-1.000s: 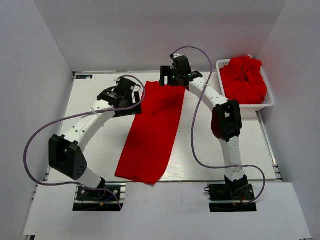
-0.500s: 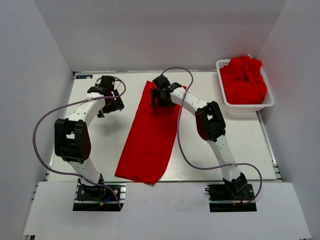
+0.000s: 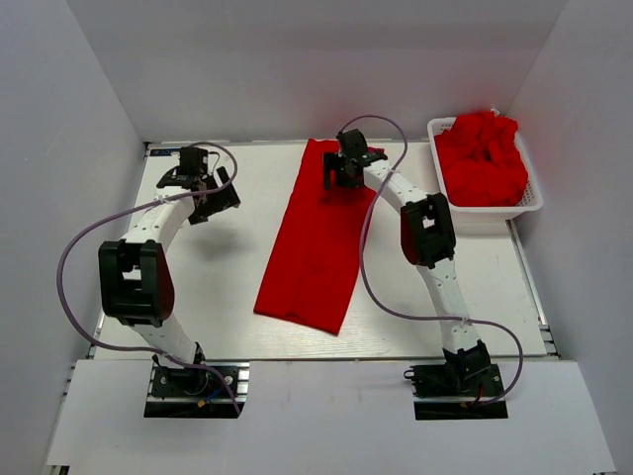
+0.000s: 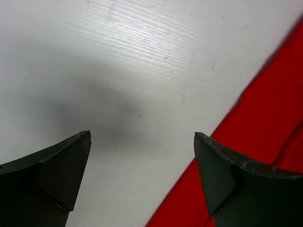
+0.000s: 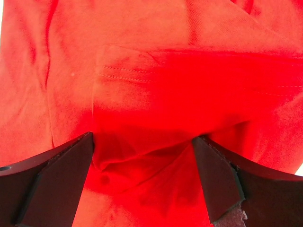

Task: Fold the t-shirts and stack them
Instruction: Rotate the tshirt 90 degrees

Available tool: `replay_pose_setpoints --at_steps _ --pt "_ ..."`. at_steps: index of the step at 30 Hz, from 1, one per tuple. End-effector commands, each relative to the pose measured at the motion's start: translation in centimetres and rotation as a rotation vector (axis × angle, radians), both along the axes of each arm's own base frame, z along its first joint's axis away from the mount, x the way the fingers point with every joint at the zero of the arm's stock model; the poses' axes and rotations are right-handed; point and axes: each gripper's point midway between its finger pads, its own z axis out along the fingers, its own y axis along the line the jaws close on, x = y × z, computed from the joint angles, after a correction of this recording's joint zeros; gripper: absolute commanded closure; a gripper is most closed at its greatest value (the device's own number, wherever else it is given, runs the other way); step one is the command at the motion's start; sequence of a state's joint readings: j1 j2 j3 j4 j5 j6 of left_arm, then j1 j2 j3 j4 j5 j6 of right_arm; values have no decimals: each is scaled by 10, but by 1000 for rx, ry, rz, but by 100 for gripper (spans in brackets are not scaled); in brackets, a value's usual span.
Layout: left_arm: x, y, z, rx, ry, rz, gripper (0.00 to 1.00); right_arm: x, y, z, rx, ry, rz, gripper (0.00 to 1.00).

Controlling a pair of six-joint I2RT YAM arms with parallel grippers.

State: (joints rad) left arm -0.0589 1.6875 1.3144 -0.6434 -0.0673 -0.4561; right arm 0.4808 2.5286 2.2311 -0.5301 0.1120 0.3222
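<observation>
One red t-shirt [image 3: 316, 242], folded into a long narrow strip, lies flat at mid-table [image 3: 227, 297], running from the far edge toward the near side with its near end angled slightly left. The remaining t-shirts [image 3: 482, 158] are heaped in a white basket [image 3: 493, 210] at the far right corner. The right gripper [image 5: 142, 137] sits over the strip's far end, fingers spread wide astride a rumpled fold and closed on nothing; the left gripper [image 4: 142, 134] hangs over bare table at far left, fingers likewise apart, empty.

Your top camera looks down over the whole white table [image 3: 218, 277], wrist cameras close above it; all share the long bright red cloth shirt [image 3: 316, 247] [image 4: 279, 94] [image 5: 151, 47].
</observation>
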Motion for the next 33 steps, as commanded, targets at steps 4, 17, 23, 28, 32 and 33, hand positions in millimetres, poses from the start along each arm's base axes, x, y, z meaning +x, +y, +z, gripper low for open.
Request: replay_pose_setpoints --at_steps 4,17,23,28,32,33 --pt "23 -39 1 -86 -58 -211 0 49 -7 2 -43 -192 188 10" --pt "-57 -39 -11 -122 39 -184 0 -68 -14 135 -55 -302 472 10" --pt "-97 -71 -28 -204 30 -319 0 -176 -33 106 -27 -142 439 10" --pt "-142 -93 -51 -187 118 -408 0 -273 -60 56 12 159 269 10" --pt "-165 -106 -66 -178 163 -450 0 -331 -71 39 75 313 136 10" --pt "-170 -111 -70 -163 164 -475 1 -342 -71 36 90 360 103 10"
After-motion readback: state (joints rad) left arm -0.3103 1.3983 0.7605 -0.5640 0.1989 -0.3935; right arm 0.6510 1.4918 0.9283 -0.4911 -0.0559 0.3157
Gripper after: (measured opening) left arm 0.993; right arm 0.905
